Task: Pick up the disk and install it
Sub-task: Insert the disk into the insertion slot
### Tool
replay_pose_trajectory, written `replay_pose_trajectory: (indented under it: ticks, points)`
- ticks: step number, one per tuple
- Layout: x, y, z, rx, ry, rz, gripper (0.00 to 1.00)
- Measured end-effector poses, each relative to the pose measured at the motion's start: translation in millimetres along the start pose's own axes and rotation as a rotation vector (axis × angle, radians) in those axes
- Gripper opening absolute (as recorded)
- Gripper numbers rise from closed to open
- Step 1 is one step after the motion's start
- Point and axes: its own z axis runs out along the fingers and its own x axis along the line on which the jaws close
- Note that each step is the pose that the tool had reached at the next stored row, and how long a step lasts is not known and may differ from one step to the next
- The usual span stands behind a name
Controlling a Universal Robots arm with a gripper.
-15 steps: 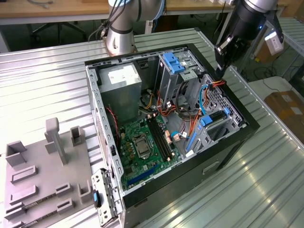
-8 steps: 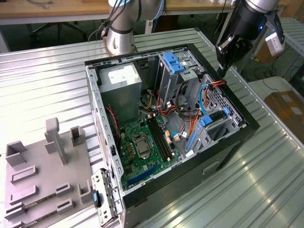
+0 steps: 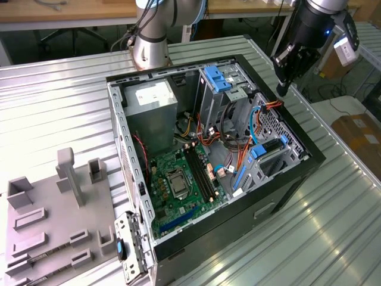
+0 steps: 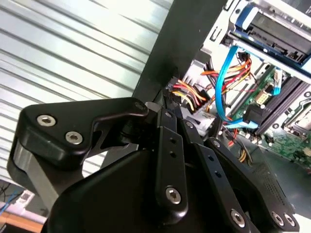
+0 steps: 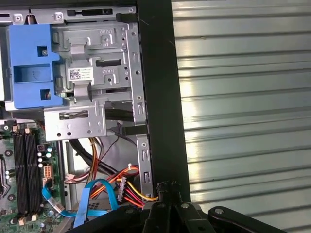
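The disk (image 3: 269, 150) is a flat grey drive with blue rails. It lies in the metal drive cage on the exterior view's right side of the open computer case (image 3: 309, 170). In the second wrist view the disk (image 4: 275, 25) shows as a grey slab framed in blue, beside a blue data cable (image 4: 224, 82). My gripper (image 3: 280, 90) hangs above the case's black rim on the exterior view's right, apart from the disk. In both wrist views the gripper (image 5: 167, 187) (image 4: 169, 99) is shut, its fingers together with nothing between them.
A bare blue plastic bracket (image 3: 217, 77) (image 5: 30, 68) stands at the back of the case, with the grey power supply box (image 3: 152, 110) beside it. Motherboard (image 3: 178, 185) and loose cables (image 3: 238, 155) fill the case floor. Grey fixtures (image 3: 53, 220) stand on the ribbed metal table (image 3: 53, 101).
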Motion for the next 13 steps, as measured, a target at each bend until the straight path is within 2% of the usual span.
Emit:
replay_pose_trajectory:
  ticks: [4,7,11,13]
  points:
    - [0.1,-0.1,0.7,0.0058,-0.0037,0.004,0.11]
    - [0.4,0.1,1.8,0.0193,-0.0109,0.007,0.11]
    - [1.6,0.2,2.0,0.0216,-0.0142,0.007,0.11]
    - [1.7,0.1,2.0,0.0338,-0.0250,0.008,0.11]
